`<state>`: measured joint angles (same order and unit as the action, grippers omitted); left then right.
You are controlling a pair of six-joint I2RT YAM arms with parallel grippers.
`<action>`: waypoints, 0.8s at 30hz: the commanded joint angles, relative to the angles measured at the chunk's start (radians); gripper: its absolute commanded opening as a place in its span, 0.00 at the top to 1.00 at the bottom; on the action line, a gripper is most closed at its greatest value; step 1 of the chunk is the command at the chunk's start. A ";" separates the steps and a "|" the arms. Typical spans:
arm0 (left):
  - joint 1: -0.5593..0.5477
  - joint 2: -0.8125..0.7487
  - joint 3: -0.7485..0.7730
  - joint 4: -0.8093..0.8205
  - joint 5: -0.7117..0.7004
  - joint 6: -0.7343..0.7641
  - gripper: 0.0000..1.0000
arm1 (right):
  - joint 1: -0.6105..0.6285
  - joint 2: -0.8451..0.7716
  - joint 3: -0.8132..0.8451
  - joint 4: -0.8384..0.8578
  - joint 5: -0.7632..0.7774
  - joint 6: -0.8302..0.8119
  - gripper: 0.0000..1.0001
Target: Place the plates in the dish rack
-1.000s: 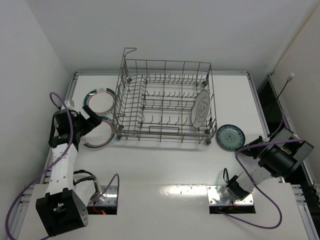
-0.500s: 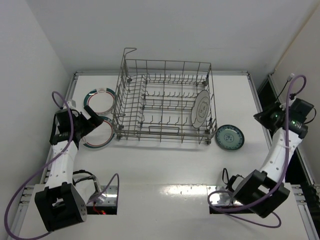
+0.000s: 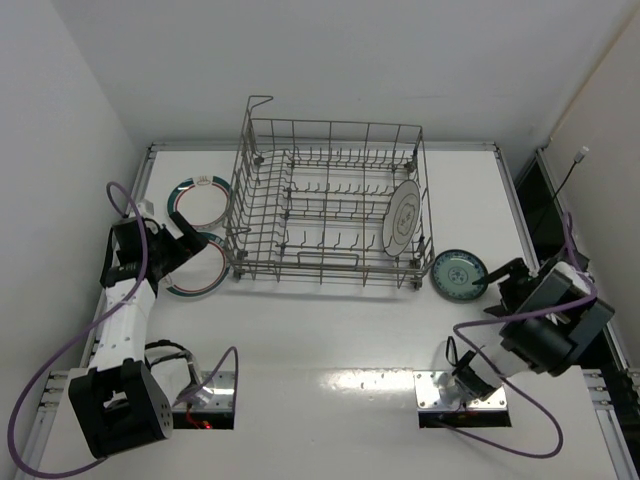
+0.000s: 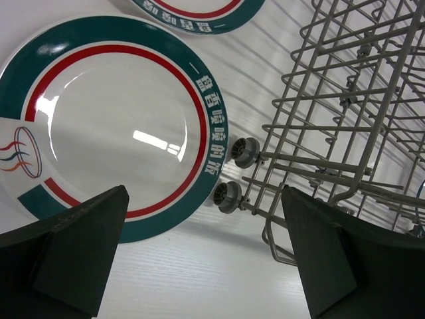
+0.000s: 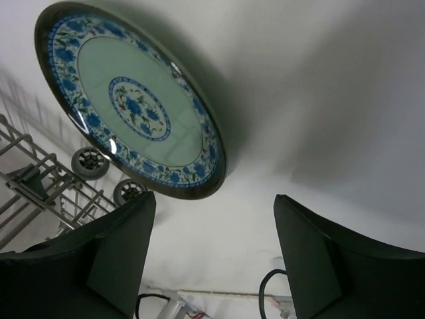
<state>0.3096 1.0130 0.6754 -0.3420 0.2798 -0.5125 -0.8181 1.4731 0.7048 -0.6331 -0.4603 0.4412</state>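
The grey wire dish rack (image 3: pixel 330 205) stands mid-table with a white dark-rimmed plate (image 3: pixel 404 217) upright at its right end. Two white plates with green-and-red rims lie flat to its left, one farther (image 3: pixel 200 200) and one nearer (image 3: pixel 200 272). My left gripper (image 3: pixel 186 247) hovers open over the nearer plate (image 4: pixel 113 126), nothing between its fingers (image 4: pixel 66 259). A small teal patterned plate (image 3: pixel 460 274) lies flat off the rack's right front corner. My right gripper (image 3: pixel 497 281) is open just right of this teal plate (image 5: pixel 133 100) and holds nothing.
The rack's small wheels (image 4: pixel 244 152) sit just beside the nearer left plate's rim, and two more wheels (image 5: pixel 89 163) stand by the teal plate. White walls close in on the left and right. Cables loop near both arm bases (image 3: pixel 470 375).
The right arm is at nearly the same spot beside the teal plate as before, but its jaws have opened. The left arm has hardly moved.
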 commanded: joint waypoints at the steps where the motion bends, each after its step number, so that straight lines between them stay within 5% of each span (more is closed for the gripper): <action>1: 0.013 -0.004 -0.008 0.034 0.022 0.012 0.00 | -0.030 0.065 0.058 0.056 -0.031 -0.059 0.31; 7: 0.013 -0.013 -0.008 0.043 0.022 0.012 0.00 | -0.007 0.203 0.087 0.113 -0.063 -0.036 0.31; 11: 0.013 -0.001 -0.017 0.043 0.032 0.012 0.00 | 0.002 0.269 0.152 0.113 -0.089 -0.013 0.58; 13: 0.022 0.010 -0.017 0.043 0.044 0.012 0.00 | 0.013 0.292 0.176 0.099 -0.089 -0.013 0.58; 17: 0.046 0.033 -0.028 0.064 0.099 0.012 0.00 | 0.060 0.328 0.228 0.065 -0.069 -0.013 0.41; 20: 0.071 0.059 -0.028 0.074 0.125 0.012 0.00 | 0.088 0.352 0.269 0.055 -0.069 -0.013 0.43; 21: 0.080 0.059 -0.028 0.074 0.125 0.012 0.00 | 0.100 0.365 0.278 0.041 -0.055 -0.013 0.60; 24: 0.080 0.059 -0.028 0.074 0.125 0.012 0.00 | 0.100 0.365 0.288 0.041 -0.055 -0.035 0.81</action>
<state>0.3775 1.0763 0.6487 -0.3122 0.3702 -0.5087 -0.7231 1.8381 0.9577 -0.5835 -0.5194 0.4252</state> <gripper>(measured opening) 1.000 0.231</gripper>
